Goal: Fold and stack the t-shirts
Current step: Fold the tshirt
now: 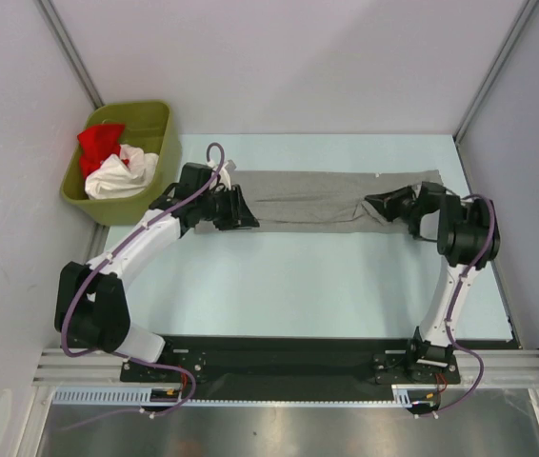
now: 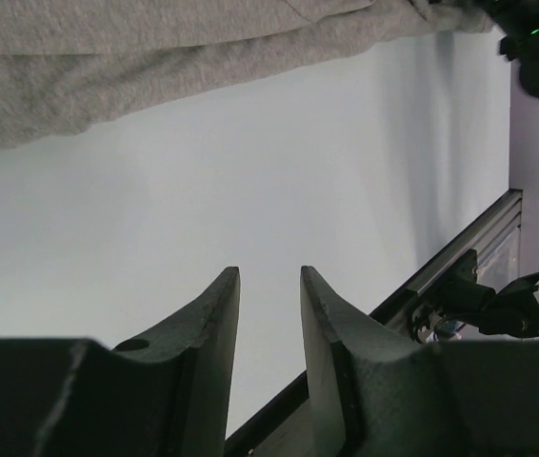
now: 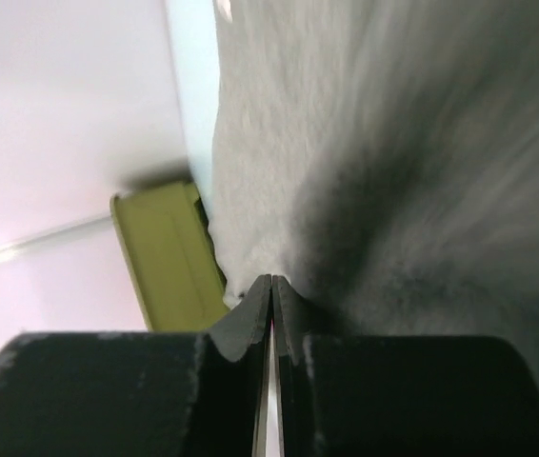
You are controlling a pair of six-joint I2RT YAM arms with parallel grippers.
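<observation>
The right gripper [image 1: 376,203] has its jaws pressed together. Its wrist camera shows the two fingers [image 3: 250,319] meeting with barely a slit between them. Cloth of the grey t-shirt [image 1: 317,198] is gathered right at their tips, and they appear to pinch a fold of it. This gripper sits at the right end of the shirt.

The left gripper [image 1: 246,217] is partly open and holds nothing. Its wrist camera shows a clear gap between the two dark fingers [image 2: 214,314], with only bare pale table [image 2: 250,171] in that gap. The shirt's heathered edge [image 2: 108,76] lies beyond the fingertips, apart from them. From above, this gripper is at the shirt's left end, by its near edge.

The grey t-shirt lies on the table [image 1: 298,286] as one long, narrow band, running left to right between the two grippers at the table's far side.

Off the far left corner of the table stands an olive-green bin [image 1: 167,129]. Inside it a crumpled red garment [image 1: 98,145] lies towards the back and a crumpled white garment [image 1: 122,177] towards the front, the two touching. The bin also shows, blurred, in the right wrist view [image 3: 169,257], past the grey cloth.
</observation>
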